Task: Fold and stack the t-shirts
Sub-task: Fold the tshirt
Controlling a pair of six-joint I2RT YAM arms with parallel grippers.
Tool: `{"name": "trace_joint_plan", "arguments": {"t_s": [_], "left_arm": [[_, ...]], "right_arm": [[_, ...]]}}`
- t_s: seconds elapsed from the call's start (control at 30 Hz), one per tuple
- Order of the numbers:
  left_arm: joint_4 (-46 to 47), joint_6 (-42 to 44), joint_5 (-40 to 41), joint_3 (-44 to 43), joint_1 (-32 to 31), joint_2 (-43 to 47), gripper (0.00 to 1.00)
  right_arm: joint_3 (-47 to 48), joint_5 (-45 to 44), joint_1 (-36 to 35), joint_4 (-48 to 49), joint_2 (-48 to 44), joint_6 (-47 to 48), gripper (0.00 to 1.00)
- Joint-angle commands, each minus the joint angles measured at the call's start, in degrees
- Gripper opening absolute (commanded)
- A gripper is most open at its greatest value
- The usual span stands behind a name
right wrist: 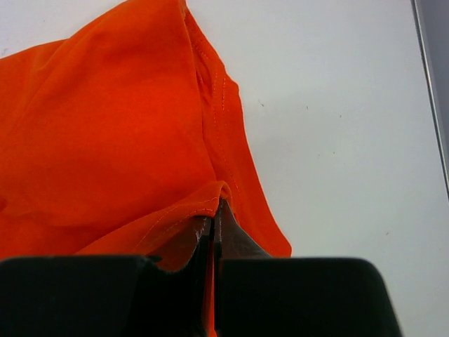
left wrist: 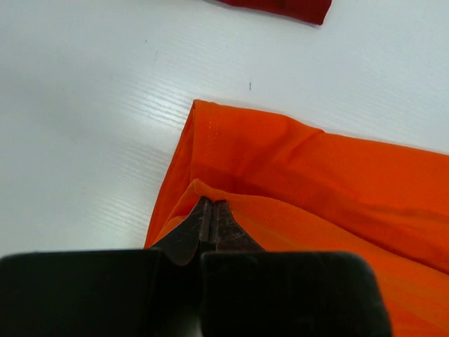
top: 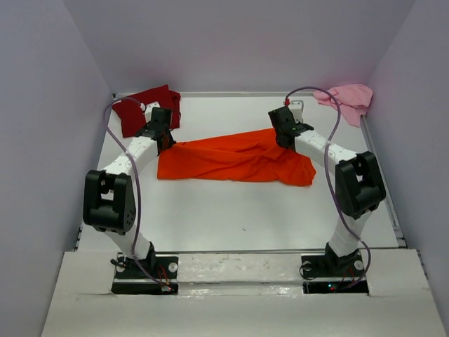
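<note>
Seen from above, the orange t-shirt (top: 235,158) lies stretched across the middle of the white surface (top: 231,217), rumpled at its right end. The left fingers (top: 165,140) meet its back left corner and the right fingers (top: 287,140) its back edge further right. The dark red t-shirt (top: 144,109) is bunched in the back left corner. The pale pink t-shirt (top: 347,98) sits at the back right corner, partly over the rim.

On the left wrist camera, the left fingers (left wrist: 200,225) are clenched on a fold of the orange t-shirt (left wrist: 316,182) near its corner. A strip of the dark red t-shirt (left wrist: 280,5) shows at the top edge.

On the right wrist camera, the right fingers (right wrist: 235,239) are pinched tight on a stitched hem of the orange t-shirt (right wrist: 105,126), with the cloth lifted into a small peak at the tips.
</note>
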State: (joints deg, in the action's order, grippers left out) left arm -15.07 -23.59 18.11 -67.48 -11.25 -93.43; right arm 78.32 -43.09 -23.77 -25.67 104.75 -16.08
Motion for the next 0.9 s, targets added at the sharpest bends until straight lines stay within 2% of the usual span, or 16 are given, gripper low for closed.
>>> {"name": "trace_joint_plan", "arguments": {"t_s": [0.0, 0.23, 0.27, 0.37, 0.47, 0.67, 0.87], "left_arm": [[2.15, 0.65, 1.67, -4.84, 0.79, -2.98, 0.0], [2.68, 1.71, 0.89, -8.72, 1.84, -10.01, 0.02], [3.37, 1.71, -0.17, -8.89, 2.62, -10.8, 0.22], [4.87, 1.01, -3.43, -8.63, 3.77, -10.9, 0.52], [6.97, 0.48, -4.48, -6.96, 4.48, -8.36, 0.66], [8.56, 0.12, -6.76, -4.15, 3.87, 2.08, 0.7], [10.93, 1.27, -7.12, -0.11, -2.19, 13.77, 0.71]], "right_arm": [[3.93, -1.12, 1.36, 3.26, 2.12, 1.13, 0.0], [7.27, -0.77, 2.59, 3.52, 8.0, 1.92, 0.0], [7.63, -0.68, 2.59, 3.52, 8.62, 2.27, 0.0], [8.77, 0.28, 3.2, 3.43, 10.12, 2.98, 0.2], [9.13, 2.82, 3.2, 3.26, 9.43, 4.9, 0.33], [6.76, 5.9, 3.2, 2.91, 2.57, 6.93, 0.55], [3.86, 14.15, 0.49, -1.03, -4.29, 4.84, 0.56]]}}
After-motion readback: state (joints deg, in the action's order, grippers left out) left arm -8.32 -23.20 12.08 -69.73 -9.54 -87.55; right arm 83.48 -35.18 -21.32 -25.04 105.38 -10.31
